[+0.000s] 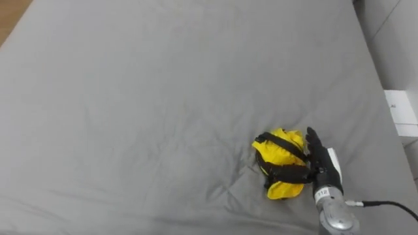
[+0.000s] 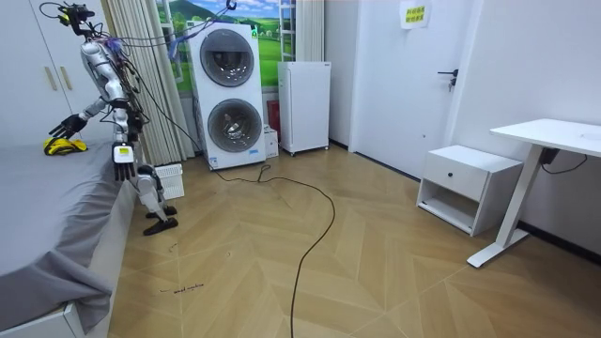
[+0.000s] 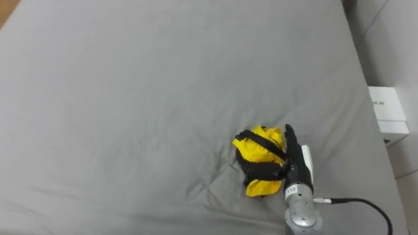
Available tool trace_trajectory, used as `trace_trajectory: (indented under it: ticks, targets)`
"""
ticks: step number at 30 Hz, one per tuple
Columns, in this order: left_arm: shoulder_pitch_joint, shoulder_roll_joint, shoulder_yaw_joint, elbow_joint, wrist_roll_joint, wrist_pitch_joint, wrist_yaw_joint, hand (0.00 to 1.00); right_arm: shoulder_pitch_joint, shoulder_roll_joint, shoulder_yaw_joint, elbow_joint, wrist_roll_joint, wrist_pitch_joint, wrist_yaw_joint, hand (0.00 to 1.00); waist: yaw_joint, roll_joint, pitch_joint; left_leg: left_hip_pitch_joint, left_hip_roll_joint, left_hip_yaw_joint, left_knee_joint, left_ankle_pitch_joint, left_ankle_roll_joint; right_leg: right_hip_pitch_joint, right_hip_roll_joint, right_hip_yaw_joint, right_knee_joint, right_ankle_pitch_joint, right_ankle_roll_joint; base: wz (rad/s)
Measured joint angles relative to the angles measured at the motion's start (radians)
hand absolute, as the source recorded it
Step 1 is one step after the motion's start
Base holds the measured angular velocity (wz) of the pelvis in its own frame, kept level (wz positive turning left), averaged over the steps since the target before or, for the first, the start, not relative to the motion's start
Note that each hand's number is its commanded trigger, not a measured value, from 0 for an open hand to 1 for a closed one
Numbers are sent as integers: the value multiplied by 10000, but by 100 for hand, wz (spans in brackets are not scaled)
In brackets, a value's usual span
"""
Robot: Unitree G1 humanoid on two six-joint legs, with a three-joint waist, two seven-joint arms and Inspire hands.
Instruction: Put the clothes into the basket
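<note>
A crumpled yellow garment (image 1: 279, 150) with dark straps lies on the grey bed sheet (image 1: 163, 98), near the bed's right edge. My right hand (image 1: 321, 168) comes in from the lower right, and its dark fingers are open at the garment, not holding it. The room view has me standing at the bedside, leaning over the bed with that arm stretched out to the yellow garment (image 2: 56, 145). My left hand (image 2: 122, 164) hangs down beside my body with relaxed fingers and holds nothing.
A white slatted basket (image 2: 169, 180) stands on the wooden floor by my legs. A white box (image 1: 400, 111) sits just past the bed's right edge. Further off are stacked washing machines (image 2: 230, 94), a white cabinet (image 2: 305, 105), a nightstand (image 2: 470, 183) and a desk (image 2: 554, 136).
</note>
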Motion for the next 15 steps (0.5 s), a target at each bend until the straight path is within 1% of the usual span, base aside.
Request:
trace_trajectory:
  ticks: [1,5,6,7,9,10,11,13,15]
  targets:
    - [24,9,-74,11,-9,9,-1,0,-140,-5,-5,352,22,1,-94,0,81,22,10,-33,-31,-83,3,21,17,-3,-33,-70,-1,-8,13,21]
    - [155,66,-192,68,26,114,-17,0,-675,-68,-205,977,14,23,-214,0,138,105,35,-192,-120,-210,93,68,67,-60,-122,-206,17,-43,65,14]
    - [173,87,-192,73,70,144,-34,0,-768,-82,-228,1009,7,83,-214,27,148,115,30,-249,-127,-208,115,72,75,-142,-138,-204,18,-48,73,5]
    - [173,134,-192,78,82,218,-57,0,-952,-125,-300,1038,27,151,-215,100,143,153,31,-441,-143,-244,208,91,104,-287,-164,-249,51,-36,80,9]
    - [171,181,-211,77,87,344,-62,0,-1311,-252,-402,1412,59,163,-201,100,132,277,42,-661,-165,-330,331,103,122,-405,-171,-318,93,22,97,11]
    - [171,179,-247,78,87,464,-64,0,-1568,-334,-500,1622,122,226,-208,100,187,387,55,-738,-186,-330,346,111,137,-512,-206,-315,168,24,101,0]
    - [167,180,-267,87,87,560,-68,0,-1808,-445,-507,1900,205,222,-218,100,227,486,33,-835,-205,-373,351,134,169,-612,-230,-330,211,24,103,0]
    - [158,238,-274,106,82,604,-62,0,-2033,-608,-512,2282,292,209,-396,100,308,550,42,-904,-222,-361,325,170,182,-691,-250,-386,231,22,108,7]
    - [159,311,-432,91,79,695,-32,0,-2197,-805,-487,2614,330,184,-533,100,376,538,49,-939,-228,-360,295,202,181,-720,-257,-409,221,18,109,6]
